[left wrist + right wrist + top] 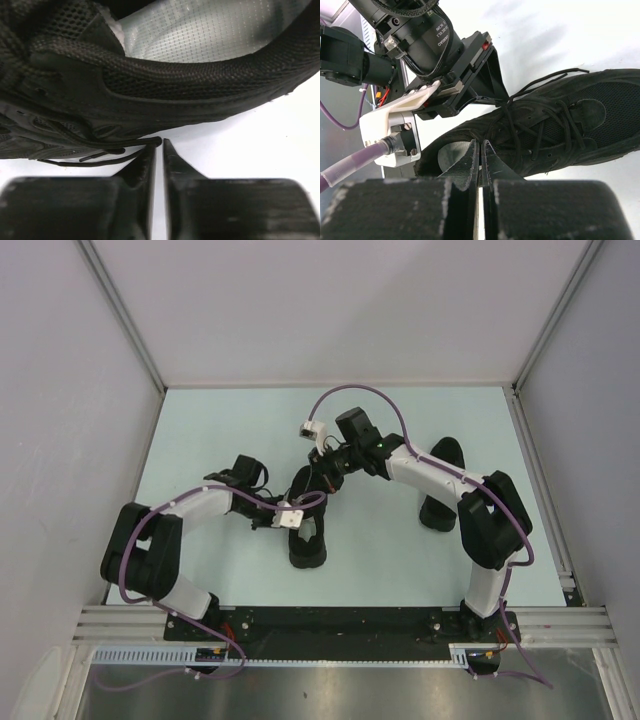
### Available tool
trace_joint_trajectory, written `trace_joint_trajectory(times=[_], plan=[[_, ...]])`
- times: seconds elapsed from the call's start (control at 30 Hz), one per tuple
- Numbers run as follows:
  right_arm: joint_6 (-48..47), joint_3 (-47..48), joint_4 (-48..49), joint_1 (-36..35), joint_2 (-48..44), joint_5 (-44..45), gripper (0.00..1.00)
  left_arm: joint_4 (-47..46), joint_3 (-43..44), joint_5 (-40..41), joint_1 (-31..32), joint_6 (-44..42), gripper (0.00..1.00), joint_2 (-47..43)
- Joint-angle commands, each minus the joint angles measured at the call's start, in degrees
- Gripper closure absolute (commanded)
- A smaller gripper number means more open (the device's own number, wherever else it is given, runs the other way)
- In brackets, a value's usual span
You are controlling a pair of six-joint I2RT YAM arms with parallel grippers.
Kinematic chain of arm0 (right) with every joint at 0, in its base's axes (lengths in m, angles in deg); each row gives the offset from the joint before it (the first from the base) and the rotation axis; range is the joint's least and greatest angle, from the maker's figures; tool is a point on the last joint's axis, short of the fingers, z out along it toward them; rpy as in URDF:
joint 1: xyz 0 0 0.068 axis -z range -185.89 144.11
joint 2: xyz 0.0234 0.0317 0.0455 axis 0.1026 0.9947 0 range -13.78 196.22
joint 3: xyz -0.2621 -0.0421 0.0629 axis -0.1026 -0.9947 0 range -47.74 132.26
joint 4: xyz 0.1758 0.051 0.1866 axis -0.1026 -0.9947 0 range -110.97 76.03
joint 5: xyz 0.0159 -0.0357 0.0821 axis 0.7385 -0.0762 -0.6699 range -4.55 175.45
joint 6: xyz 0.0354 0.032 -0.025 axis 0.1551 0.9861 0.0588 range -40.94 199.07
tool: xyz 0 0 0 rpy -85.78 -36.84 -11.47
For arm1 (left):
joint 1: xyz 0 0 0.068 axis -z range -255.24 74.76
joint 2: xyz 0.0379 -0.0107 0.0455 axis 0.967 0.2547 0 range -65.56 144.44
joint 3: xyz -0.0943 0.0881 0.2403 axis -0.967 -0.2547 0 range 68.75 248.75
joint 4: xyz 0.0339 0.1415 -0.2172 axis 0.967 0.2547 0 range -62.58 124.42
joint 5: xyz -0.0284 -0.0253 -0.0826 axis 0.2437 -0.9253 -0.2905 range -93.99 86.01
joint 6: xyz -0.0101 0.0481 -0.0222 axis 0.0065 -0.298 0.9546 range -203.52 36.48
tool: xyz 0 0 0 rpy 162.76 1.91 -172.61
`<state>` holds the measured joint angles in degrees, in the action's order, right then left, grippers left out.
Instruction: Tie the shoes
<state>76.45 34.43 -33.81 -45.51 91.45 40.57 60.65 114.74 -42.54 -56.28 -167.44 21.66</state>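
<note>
The black sneaker (pixel 308 548) lies in the middle of the table, toe pointing away from the arms. My left gripper (pixel 296 520) is at the shoe's left side. In the left wrist view the sneaker (pixel 175 85) fills the top with its grey insole (pixel 200 30), and the gripper (pixel 159 143) is shut on a thin black lace (pixel 100 161) at its tips. My right gripper (pixel 325 465) is over the shoe's far part. In its wrist view it (pixel 481 143) is shut, with nothing seen between the fingers, just above the sneaker's (pixel 560 125) collar.
A second dark oblong shape (pixel 440 490) lies under the right arm's forearm. Grey walls enclose the pale table (pixel 220 430) on three sides. The left arm's wrist and white camera mount (pixel 395 125) crowd close beside the right gripper.
</note>
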Motion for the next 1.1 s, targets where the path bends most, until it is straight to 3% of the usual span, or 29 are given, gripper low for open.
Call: trace_joint_trajectory(times=[0.0,0.07,0.67,0.97,1.07], plan=[[0.1,1.0,0.0,0.2,0.2,-1.0,1.00,-1.6,2.0,-2.3,0.5,0.2,0.92,-0.7],[0.1,1.0,0.0,0.2,0.3,-1.1,1.00,-1.9,1.9,-3.1,0.4,2.1,1.00,-2.0],[-0.4,1.0,-0.6,0.7,0.2,-1.0,1.00,1.2,2.1,-3.5,-0.8,8.2,1.00,-6.2],[-0.3,1.0,0.1,0.9,-0.2,-1.2,1.00,19.5,7.7,-11.5,1.1,7.1,1.00,-16.2],[0.0,1.0,0.4,0.9,-0.3,-1.3,1.00,18.3,8.2,-12.9,3.7,10.7,1.00,-17.5]])
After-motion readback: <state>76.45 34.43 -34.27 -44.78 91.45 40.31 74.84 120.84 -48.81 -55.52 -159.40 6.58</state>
